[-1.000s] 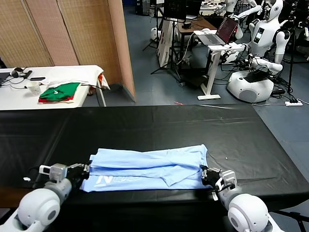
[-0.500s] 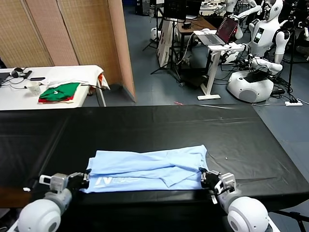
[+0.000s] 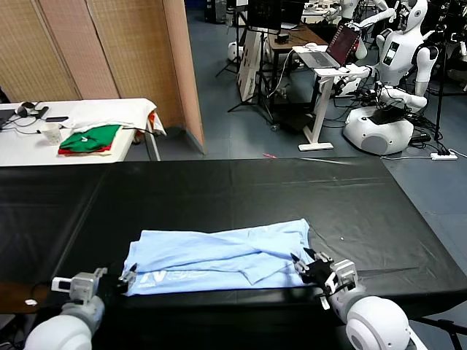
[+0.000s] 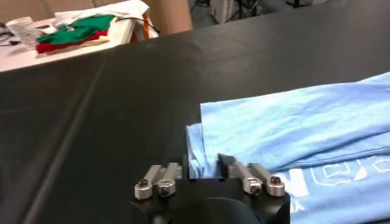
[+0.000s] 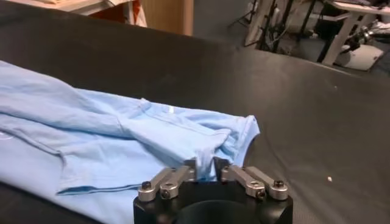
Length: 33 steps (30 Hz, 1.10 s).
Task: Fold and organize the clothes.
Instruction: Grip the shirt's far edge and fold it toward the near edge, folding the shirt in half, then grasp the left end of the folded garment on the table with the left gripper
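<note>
The clothes are one pale sky-blue T-shirt (image 3: 219, 255), folded into a long band with white lettering at its left end, lying near the front edge of the black table (image 3: 241, 189). My left gripper (image 3: 125, 278) is at the shirt's left end. In the left wrist view the shirt (image 4: 292, 128) has its folded edge lying loose between that gripper's (image 4: 207, 167) open fingers. My right gripper (image 3: 303, 267) is at the shirt's right end. In the right wrist view it (image 5: 204, 165) stands open around a bunched bit of the shirt (image 5: 109, 134).
A white side table (image 3: 29, 146) at the back left carries green-and-red folded garments (image 3: 90, 138), a white cloth (image 3: 109, 113) and a cup (image 3: 51, 133). A wooden screen (image 3: 109, 51) stands behind it. A laptop stand (image 3: 332, 47) and other robots (image 3: 387, 95) are beyond the far right.
My left gripper drew back toward the front edge, dragging the shirt nearer and flatter. Both grippers' fingers, shut on the shirt's ends earlier, now stand apart.
</note>
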### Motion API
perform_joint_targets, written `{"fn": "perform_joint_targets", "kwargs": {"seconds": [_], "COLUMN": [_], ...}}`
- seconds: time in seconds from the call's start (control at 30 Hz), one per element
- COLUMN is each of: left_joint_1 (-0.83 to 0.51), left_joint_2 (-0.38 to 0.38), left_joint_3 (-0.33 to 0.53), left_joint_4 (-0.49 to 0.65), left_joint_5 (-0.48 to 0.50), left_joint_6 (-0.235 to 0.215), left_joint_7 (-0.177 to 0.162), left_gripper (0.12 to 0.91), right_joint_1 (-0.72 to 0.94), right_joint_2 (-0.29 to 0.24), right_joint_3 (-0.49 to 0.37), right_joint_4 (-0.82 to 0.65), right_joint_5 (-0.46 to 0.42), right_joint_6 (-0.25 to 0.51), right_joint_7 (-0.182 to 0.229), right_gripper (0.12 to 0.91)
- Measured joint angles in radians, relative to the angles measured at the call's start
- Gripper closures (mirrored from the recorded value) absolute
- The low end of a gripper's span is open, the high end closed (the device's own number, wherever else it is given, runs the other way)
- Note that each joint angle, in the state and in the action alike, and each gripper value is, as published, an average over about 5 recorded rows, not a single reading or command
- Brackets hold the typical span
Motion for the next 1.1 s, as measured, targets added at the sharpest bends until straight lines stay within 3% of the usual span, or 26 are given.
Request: {"fn": "perform_joint_targets", "kwargs": {"seconds": [0.07, 0.17, 0.33, 0.63, 1.1], "left_joint_1": [-0.014, -0.063, -0.194, -0.347, -0.376], "left_joint_2": [-0.008, -0.022, -0.053, -0.050, -0.048], "left_joint_3": [-0.005, 0.001, 0.043, 0.111, 0.147], "left_joint_4": [-0.001, 0.020, 0.103, 0.278, 0.391], "left_joint_5": [0.005, 0.015, -0.009, -0.068, -0.051], "left_joint_6": [-0.026, -0.062, -0.076, -0.067, -0.064], "left_joint_7": [0.019, 0.057, 0.089, 0.099, 0.111], "left_gripper": [0.137, 0.125, 0.123, 0.123, 0.123], "right_joint_1": [0.018, 0.058, 0.140, 0.221, 0.239], "right_joint_2": [0.013, 0.039, 0.086, 0.137, 0.192], "right_joint_3": [0.002, -0.004, -0.020, -0.033, -0.031], "right_joint_4": [-0.010, -0.051, -0.155, -0.292, -0.372], "right_joint_5": [0.006, 0.001, -0.023, -0.044, -0.050], "right_joint_6": [0.031, 0.064, 0.076, 0.075, 0.074], "right_joint_7": [0.016, 0.032, 0.036, 0.039, 0.052], "right_gripper": [0.133, 0.120, 0.118, 0.118, 0.118]}}
